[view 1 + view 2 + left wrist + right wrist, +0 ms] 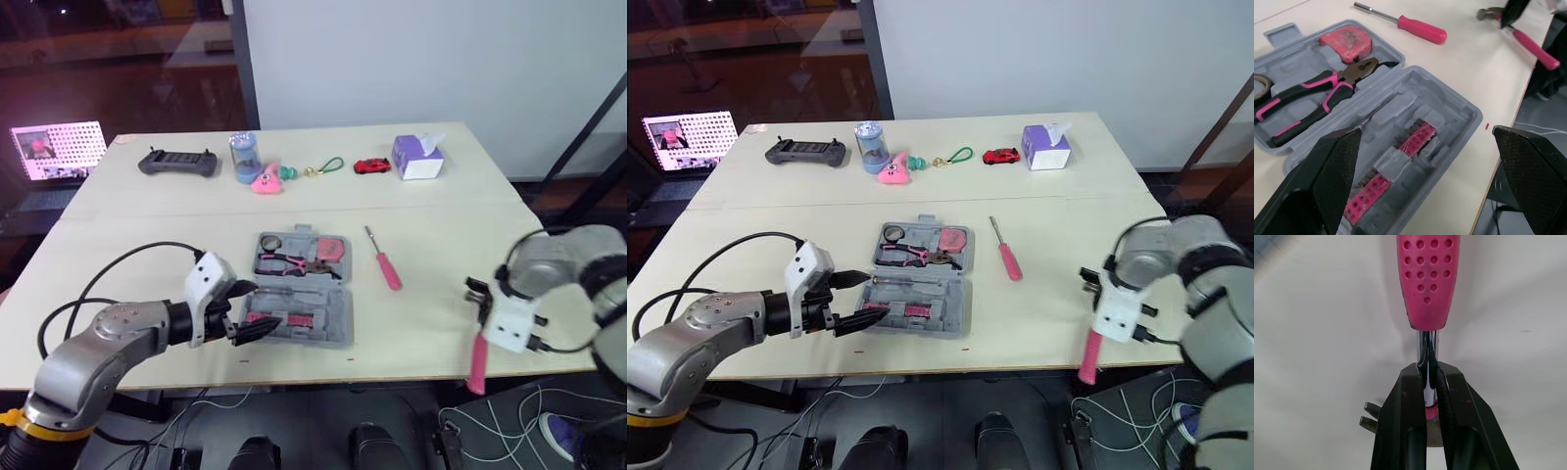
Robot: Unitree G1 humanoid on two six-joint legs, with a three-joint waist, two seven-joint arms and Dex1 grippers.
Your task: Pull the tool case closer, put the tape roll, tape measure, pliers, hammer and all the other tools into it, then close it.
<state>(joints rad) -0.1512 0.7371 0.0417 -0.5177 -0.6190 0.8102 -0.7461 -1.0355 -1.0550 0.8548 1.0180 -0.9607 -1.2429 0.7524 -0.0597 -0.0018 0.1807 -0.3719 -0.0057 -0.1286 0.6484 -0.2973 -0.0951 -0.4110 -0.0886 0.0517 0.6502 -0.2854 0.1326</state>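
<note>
Grey moulded plastic is lying open near the front edge of the table (431, 206): the tool case (338, 328) is sitting with both halves flat, close enough that the pulling step looks done. The tape roll (270, 241), the pliers (286, 262) and the pink tape measure (331, 248) are resting in its far half, so three of the named tools are in place.

The right gripper (1429, 387) is clamping its two black fingers on the bare metal shaft of the hammer (477, 360), just below the pink grip. The hammer is sitting well to the right of the case, at the table's near right edge, with its handle pointing out past the rim. It seems to be the tool in hand and has yet to reach the case.

The pink-handled screwdriver (385, 261) is lying on the table just right of the case, untouched.

The left gripper (253, 308) is hovering at the case's near left corner with its fingers spread wide, gripping nothing.

Left to do: hammer in, screwdriver in, lid folded shut.
</note>
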